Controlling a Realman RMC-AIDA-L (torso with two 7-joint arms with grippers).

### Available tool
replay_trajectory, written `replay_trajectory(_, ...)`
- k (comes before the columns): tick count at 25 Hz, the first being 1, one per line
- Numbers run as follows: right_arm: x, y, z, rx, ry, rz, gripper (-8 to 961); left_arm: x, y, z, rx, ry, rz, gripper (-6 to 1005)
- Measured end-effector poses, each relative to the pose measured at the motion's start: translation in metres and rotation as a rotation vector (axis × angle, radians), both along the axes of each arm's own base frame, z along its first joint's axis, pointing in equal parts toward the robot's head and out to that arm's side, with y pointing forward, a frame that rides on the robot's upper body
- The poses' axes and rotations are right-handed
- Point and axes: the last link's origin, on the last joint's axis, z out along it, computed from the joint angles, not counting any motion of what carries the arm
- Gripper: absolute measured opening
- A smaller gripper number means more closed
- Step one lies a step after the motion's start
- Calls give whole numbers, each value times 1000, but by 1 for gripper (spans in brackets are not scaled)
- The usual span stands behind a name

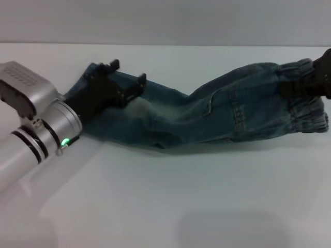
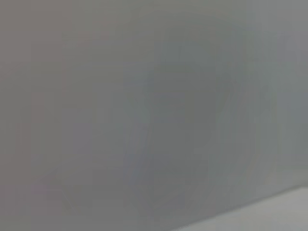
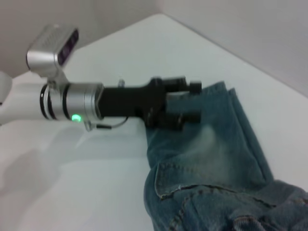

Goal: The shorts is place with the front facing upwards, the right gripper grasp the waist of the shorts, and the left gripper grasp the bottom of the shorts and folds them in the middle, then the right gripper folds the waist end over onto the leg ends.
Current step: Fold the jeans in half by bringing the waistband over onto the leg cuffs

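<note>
The blue denim shorts (image 1: pixel 207 113) lie folded lengthwise across the white table, leg ends to the left and waist to the right. My left gripper (image 1: pixel 126 72) hovers open over the leg ends (image 1: pixel 88 77), its two fingers spread above the denim; the right wrist view shows this left gripper (image 3: pixel 190 102) at the hem (image 3: pixel 226 89) of the shorts (image 3: pixel 216 163). My right gripper (image 1: pixel 305 85) holds the gathered waist (image 1: pixel 310 111) at the far right edge, partly cut off. The left wrist view shows only a grey blur.
The white table (image 1: pixel 181 196) stretches bare in front of the shorts. The left arm's silver cuff with its green light (image 1: pixel 64 140) lies low over the table's left side. A pale wall runs behind the table.
</note>
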Motion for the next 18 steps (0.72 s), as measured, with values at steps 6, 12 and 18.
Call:
replay_trajectory(6, -7, -1, 7, 9, 42, 29, 73, 1, -11, -17, -89, 33, -16, 800)
replay_trajectory(12, -22, -1, 12, -18, 87, 85, 70, -4, -24, -27, -143, 37, -3, 800)
replay_trajectory(18, -37, 4, 13, -26, 111, 117, 69, -1, -36, -39, -216, 47, -19, 800)
